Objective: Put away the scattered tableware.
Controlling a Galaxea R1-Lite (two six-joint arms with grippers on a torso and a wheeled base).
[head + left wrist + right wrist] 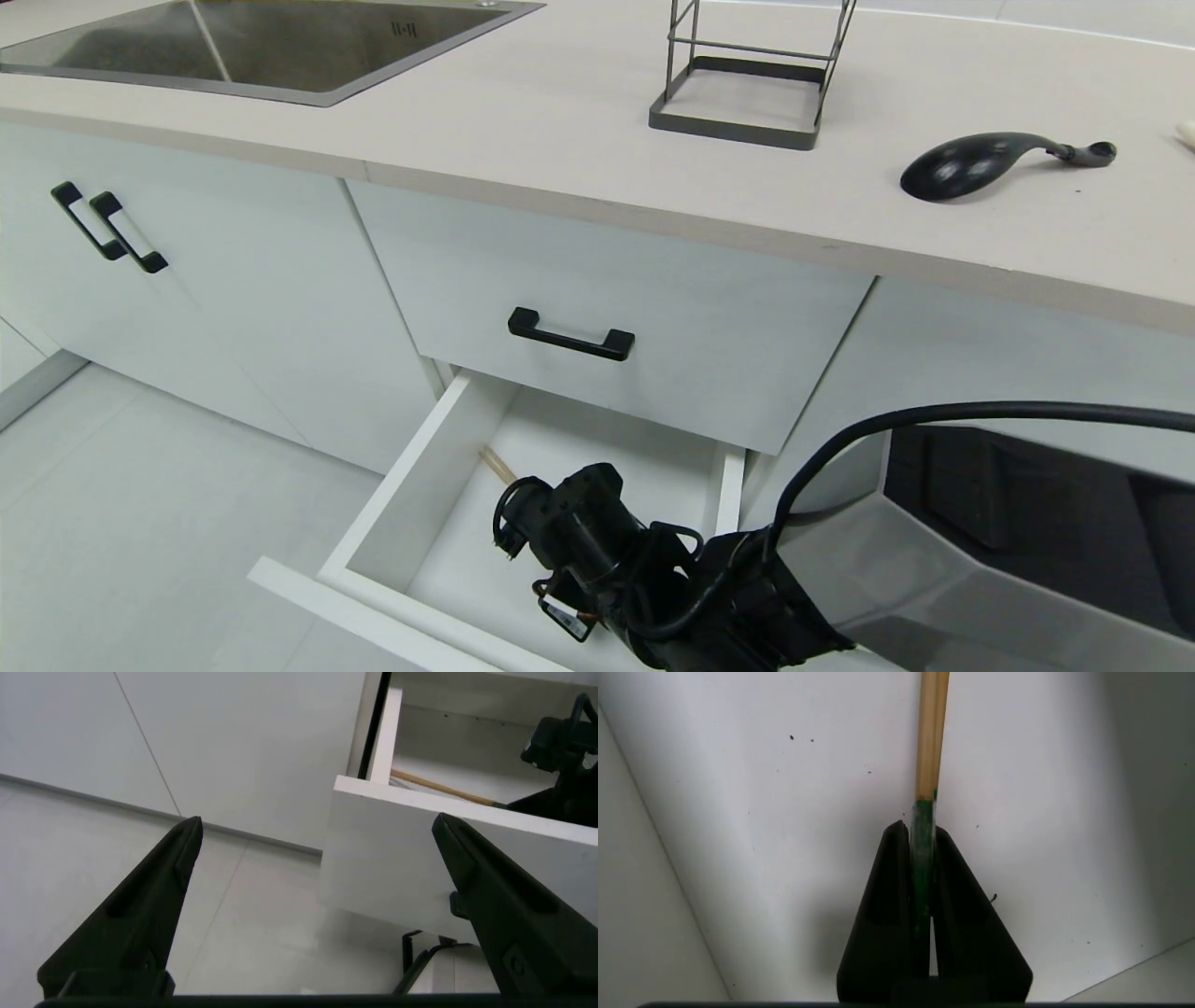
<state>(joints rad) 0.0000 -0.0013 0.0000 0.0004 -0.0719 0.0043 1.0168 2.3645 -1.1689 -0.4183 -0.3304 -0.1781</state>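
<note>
A: What's the right claw (920,833) up to?

B: It's down inside the open lower drawer (422,467), pinched narrow on the green ends of a pair of wooden chopsticks (932,737). The rest of the pair runs out ahead of the fingertips over the white drawer floor.

A: Any room around it?

B: The drawer's left side wall is close by the sticks' far ends. The shut upper drawer (709,327) overhangs the back, ahead of and above the claw. There's bare drawer floor ahead of it too.

A: And the left claw (318,829)?

B: It's spread wide, holding nothing, low over the tiled floor (234,915) outside the drawer. The corner of the drawer's front panel is ahead of it, and the chopsticks lie beyond that panel.

A: Counts?

B: Two chopsticks. One black ladle (971,166), one wire rack (728,132) and one sink (280,47), all on the countertop (523,121) well above the right claw, with the ladle off to its right. There's one black handle (569,334) on the upper drawer and two cabinet door handles (131,235) off to its left.
</note>
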